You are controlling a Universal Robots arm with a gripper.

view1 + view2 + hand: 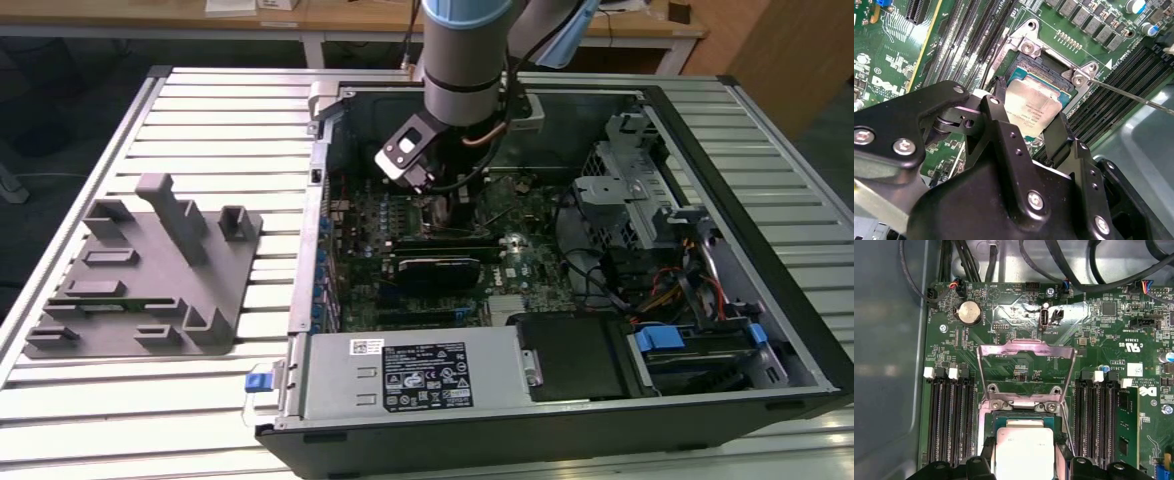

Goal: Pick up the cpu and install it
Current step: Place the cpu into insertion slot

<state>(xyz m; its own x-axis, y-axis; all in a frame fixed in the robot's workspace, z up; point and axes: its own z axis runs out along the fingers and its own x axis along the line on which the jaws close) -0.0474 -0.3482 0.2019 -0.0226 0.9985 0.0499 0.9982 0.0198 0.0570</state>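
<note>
The cpu [1035, 106], a flat square chip with a silvery top and a pale rim, sits between my two black fingers [1000, 95] directly over the open motherboard socket [1030, 64]. My gripper [1029, 112] is shut on its two opposite edges. In the first wrist view the cpu [1024, 452] lies just above the socket frame [1024, 407], and the socket's metal load plate [1026, 347] stands flipped up and open. In the exterior view my gripper [447, 195] reaches down into the open computer case [694, 120], over the motherboard.
Memory slots [949, 415] flank the socket on both sides, one holding a module [1126, 425]. The thin socket lever [1126, 94] sticks out sideways. Power supply [414, 375], drive cage [641, 190] and cables crowd the case. A grey fixture [140, 270] lies at the exterior view's left.
</note>
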